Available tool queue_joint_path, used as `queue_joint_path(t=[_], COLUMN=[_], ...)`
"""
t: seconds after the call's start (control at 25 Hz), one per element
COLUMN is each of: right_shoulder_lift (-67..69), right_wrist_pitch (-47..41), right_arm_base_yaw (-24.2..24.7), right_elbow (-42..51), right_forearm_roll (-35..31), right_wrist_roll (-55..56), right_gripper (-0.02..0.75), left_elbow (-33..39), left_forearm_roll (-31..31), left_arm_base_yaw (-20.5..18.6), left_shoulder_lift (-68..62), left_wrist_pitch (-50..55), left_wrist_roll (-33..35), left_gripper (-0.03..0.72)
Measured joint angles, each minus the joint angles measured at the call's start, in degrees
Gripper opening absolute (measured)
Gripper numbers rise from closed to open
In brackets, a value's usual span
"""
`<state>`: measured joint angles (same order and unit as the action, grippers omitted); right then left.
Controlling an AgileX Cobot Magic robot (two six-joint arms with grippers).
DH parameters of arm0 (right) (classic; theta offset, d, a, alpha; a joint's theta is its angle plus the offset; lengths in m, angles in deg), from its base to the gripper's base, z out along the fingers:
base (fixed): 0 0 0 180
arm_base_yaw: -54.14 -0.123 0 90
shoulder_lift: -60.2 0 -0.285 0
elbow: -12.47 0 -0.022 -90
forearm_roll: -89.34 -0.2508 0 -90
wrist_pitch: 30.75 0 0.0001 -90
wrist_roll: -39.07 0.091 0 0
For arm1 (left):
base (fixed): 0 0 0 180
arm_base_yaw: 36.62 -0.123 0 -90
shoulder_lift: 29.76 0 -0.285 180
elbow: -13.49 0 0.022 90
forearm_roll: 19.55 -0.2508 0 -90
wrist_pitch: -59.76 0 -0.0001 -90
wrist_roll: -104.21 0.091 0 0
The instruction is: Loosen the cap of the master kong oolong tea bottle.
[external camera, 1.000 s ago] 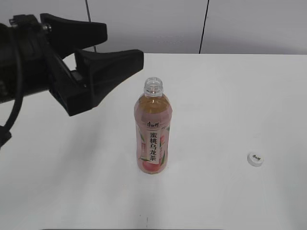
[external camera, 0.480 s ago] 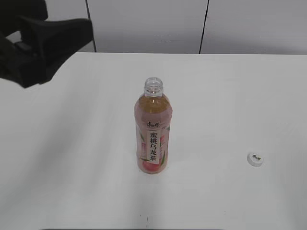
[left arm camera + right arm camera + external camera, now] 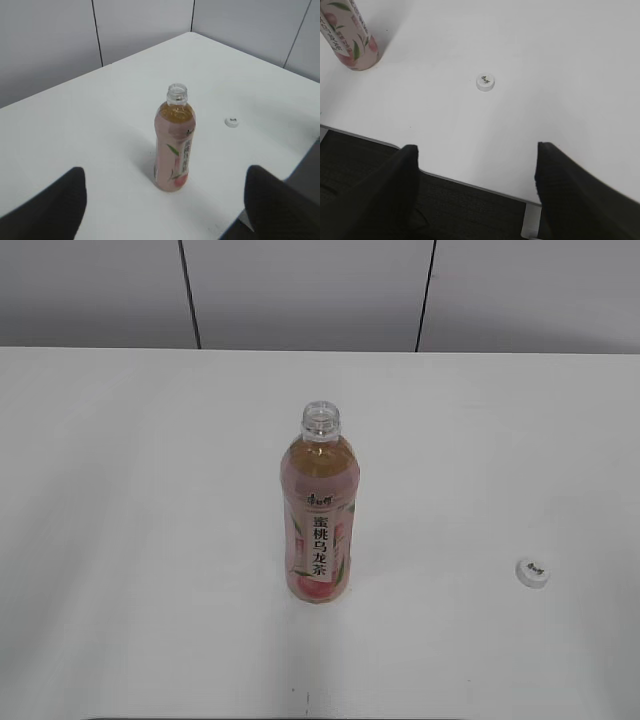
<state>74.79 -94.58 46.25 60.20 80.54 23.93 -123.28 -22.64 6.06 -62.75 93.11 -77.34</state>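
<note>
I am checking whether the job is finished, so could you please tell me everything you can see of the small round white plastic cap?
The small round white plastic cap is off the bottle and lies flat on the white table, printed top up, showing a small dark logo. It looks like smooth plastic with a low side wall. It sits alone to the right of the slim clear bottle of amber tea, well apart from it; nothing but the table touches it. The bottle's mouth stands open.

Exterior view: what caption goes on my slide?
Open oolong tea bottle stands upright on white table, cap lying apart.
</note>
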Motion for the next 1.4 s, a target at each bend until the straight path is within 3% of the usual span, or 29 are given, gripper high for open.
queue_joint_path(t=[0.24,0.64,0.8,1.04,1.4], right_shoulder_lift=[0.0,0.0,0.0,0.0,0.0], right_wrist_pitch=[0.0,0.1,0.1,0.1,0.1], right_arm_base_yaw=[0.0,0.0,0.0,0.0,0.1], right_elbow=[0.0,0.0,0.0,0.0,0.0], right_forearm_roll=[0.0,0.0,0.0,0.0,0.0], right_wrist_roll=[0.0,0.0,0.0,0.0,0.0], right_gripper=[0.548,0.547,0.547,0.547,0.547], left_elbow=[-4.0,-4.1,-3.8,1.8,1.8], left_forearm_roll=[-0.3,-0.4,-0.4,-0.7,-1.8], left_arm_base_yaw=[0.0,0.0,0.0,0.0,0.0], left_shoulder_lift=[14.3,15.9,15.9,15.9,15.9], left_wrist_pitch=[14.0,36.1,35.7,26.9,25.4], left_wrist_roll=[0.1,0.1,0.1,0.1,0.2], left_gripper=[0.583,0.583,0.583,0.582,0.559])
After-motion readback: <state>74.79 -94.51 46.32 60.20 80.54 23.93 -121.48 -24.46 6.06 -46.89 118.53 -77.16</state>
